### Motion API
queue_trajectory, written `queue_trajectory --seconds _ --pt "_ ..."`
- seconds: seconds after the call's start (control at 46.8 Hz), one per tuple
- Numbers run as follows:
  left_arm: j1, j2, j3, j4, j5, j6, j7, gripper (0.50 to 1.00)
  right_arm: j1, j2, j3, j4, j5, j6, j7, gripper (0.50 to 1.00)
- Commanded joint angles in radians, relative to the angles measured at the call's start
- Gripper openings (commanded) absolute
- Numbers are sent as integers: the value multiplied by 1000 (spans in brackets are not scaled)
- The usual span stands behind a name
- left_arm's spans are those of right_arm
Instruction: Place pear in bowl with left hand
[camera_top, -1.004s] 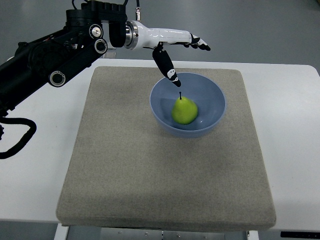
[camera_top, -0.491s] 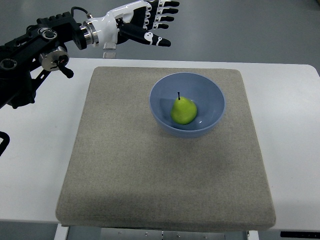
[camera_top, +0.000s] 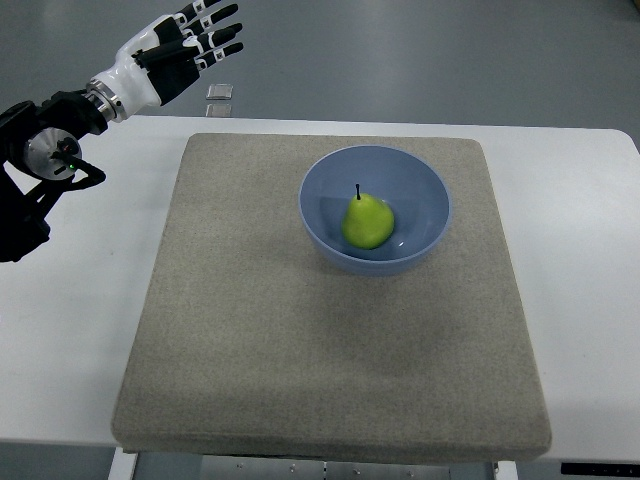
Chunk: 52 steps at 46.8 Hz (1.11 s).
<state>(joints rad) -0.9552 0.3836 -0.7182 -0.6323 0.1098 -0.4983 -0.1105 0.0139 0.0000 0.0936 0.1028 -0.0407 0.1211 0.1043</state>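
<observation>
The green pear with a dark stem (camera_top: 368, 221) sits in the blue plastic bowl (camera_top: 427, 190) near the grey mat's (camera_top: 300, 350) far edge; the white-and-black left hand (camera_top: 178, 50) hovers past the table's far-left corner, fingers spread, empty.

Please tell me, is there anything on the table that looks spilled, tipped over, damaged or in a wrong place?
Nothing stands out. The pear sits inside the blue bowl, stem up, and the bowl stands upright on the grey mat, which lies flat on the white table. The left hand is open and off to the far left corner.
</observation>
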Motion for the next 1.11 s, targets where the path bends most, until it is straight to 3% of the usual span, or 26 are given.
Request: queue_trajectory --seconds 0.0,0.192,0.47,1.089 --pt "27 0 0 16 -42 -12 0 994 0 0 0 0 -1 0 0 926" --pt "79 0 -1 39 -177 -52 20 994 0 0 0 0 -1 0 0 926" --pt "78 -12 -1 131 -410 -83 170 994 0 0 0 0 -1 0 0 926" --pt "96 -37 -3 131 -426 -91 173 994 0 0 2 15 2 15 0 926"
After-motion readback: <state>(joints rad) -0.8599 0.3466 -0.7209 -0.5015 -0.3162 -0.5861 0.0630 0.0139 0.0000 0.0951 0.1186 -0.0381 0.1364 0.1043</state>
